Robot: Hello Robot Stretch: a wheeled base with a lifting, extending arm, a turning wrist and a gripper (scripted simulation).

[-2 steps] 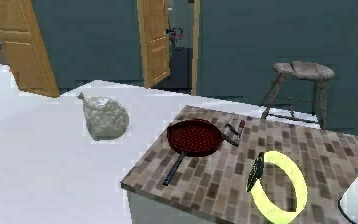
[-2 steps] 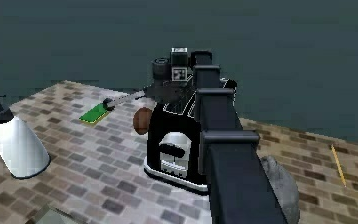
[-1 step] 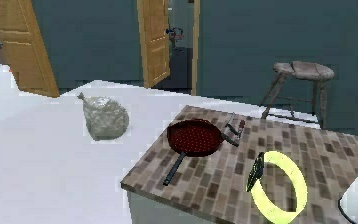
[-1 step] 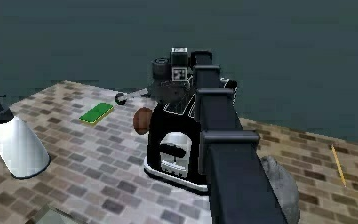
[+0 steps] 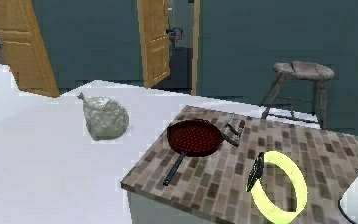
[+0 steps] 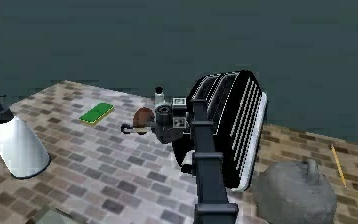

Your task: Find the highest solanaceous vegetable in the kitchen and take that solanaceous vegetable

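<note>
A small brown rounded thing (image 6: 141, 119) lies on the brown tiled countertop (image 6: 97, 165) in the arm side view. My gripper (image 6: 153, 127) reaches to it from the dark arm (image 6: 212, 185), with two white marked squares (image 6: 173, 108) just right of it. The brown thing sits at the gripper's far end on the counter, so I cannot tell whether it holds anything. Its shape fits a potato, though it is too small to be sure.
A black and white ribbed appliance (image 6: 233, 112) stands right beside the arm. A green flat item (image 6: 97, 113), a white bottle (image 6: 18, 147), a grey bag (image 6: 297, 195) and a pencil (image 6: 337, 165) share the counter. Ahead: red pan (image 5: 192, 137), yellow ring (image 5: 282, 187), grey floor bag (image 5: 105, 117), stool (image 5: 300, 78).
</note>
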